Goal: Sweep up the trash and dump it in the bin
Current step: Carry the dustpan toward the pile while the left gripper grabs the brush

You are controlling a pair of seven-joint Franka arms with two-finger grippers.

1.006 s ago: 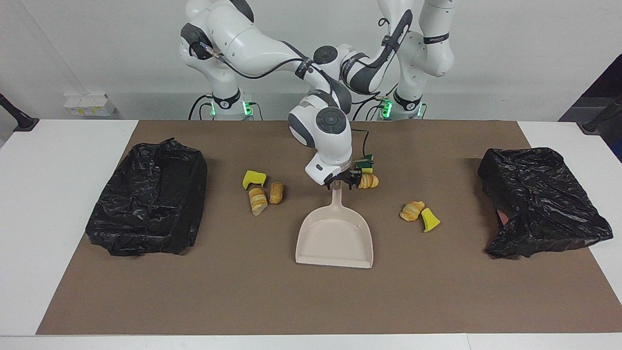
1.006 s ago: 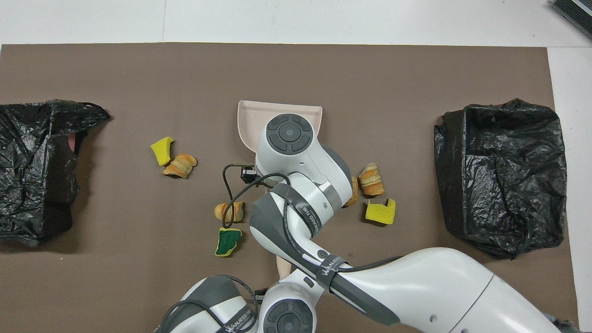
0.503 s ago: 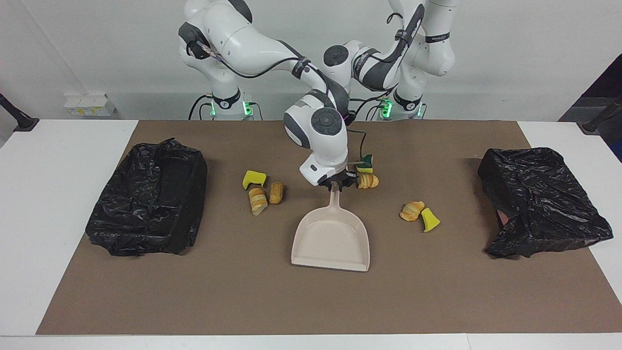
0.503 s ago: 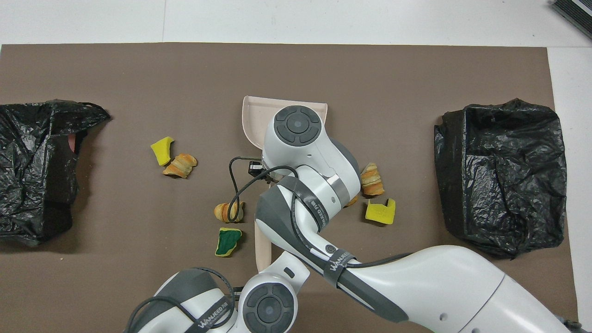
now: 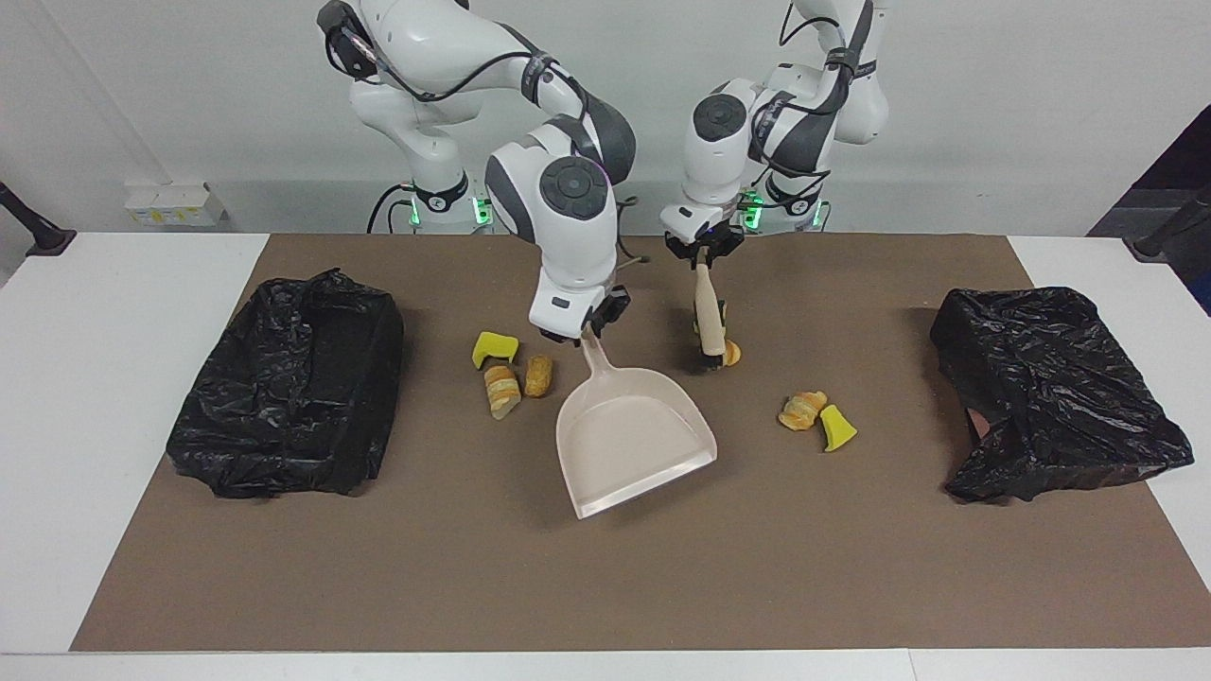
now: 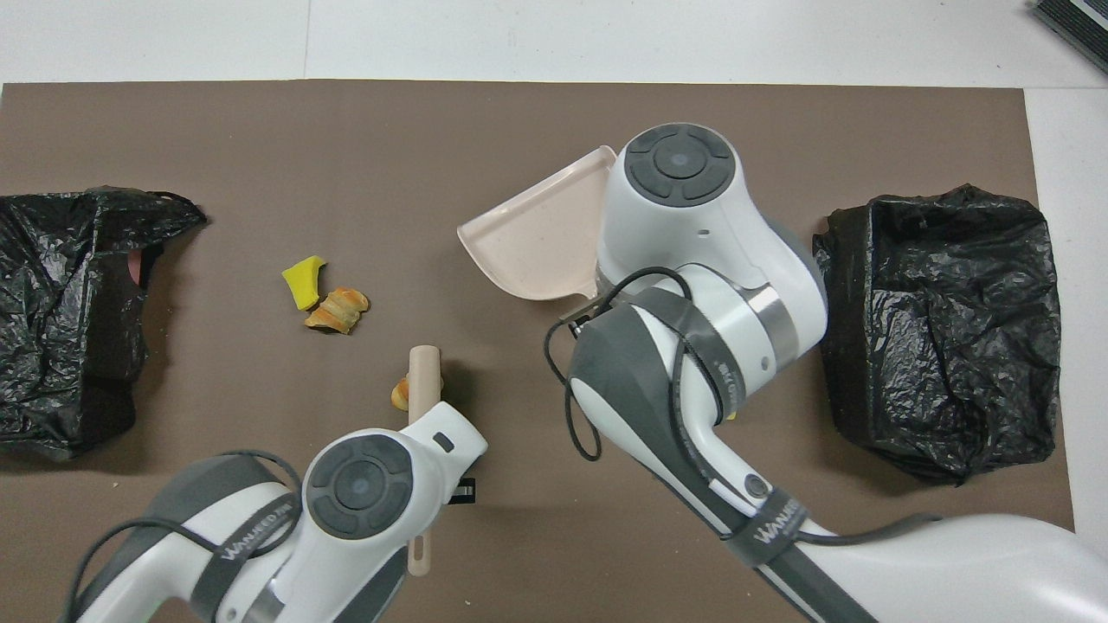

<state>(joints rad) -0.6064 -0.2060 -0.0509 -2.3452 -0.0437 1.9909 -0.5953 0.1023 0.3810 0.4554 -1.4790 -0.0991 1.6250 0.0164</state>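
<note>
The right claw (image 5: 588, 331) now grips the handle of the beige plastic dustpan (image 5: 632, 440), which a second ago lay flat and square to the robots. The pan has since been swung so that its open mouth points toward the left arm's end of the bench, with the handle end raised. The left claw (image 5: 701, 251), closed on the handle of the beige brush with black bristles (image 5: 707, 317), has come forward into clear sight, the bristle end in the air above a golden-brown bread bit (image 5: 728, 354). With both tools in hand, sweeping looks ready to begin, though no trash is in the pan yet.

The trash lies scattered on the brown mat (image 5: 605, 586). A yellow sponge chunk (image 5: 495, 348) and two bread pieces (image 5: 516, 384) sit beside the pan toward the right arm's end. Another bread bit (image 5: 802, 410), touching a yellow-green sponge wedge (image 5: 836, 427), lies toward the left arm's end.

Two bins lined with crumpled black plastic stand at the ends of the mat: one at the right arm's end (image 5: 289, 383) and one at the left arm's end (image 5: 1050, 392). Nothing lies between the pan and the piece at the brush. The other clusters are well apart from each other, so I judge each needs its own sweep.
</note>
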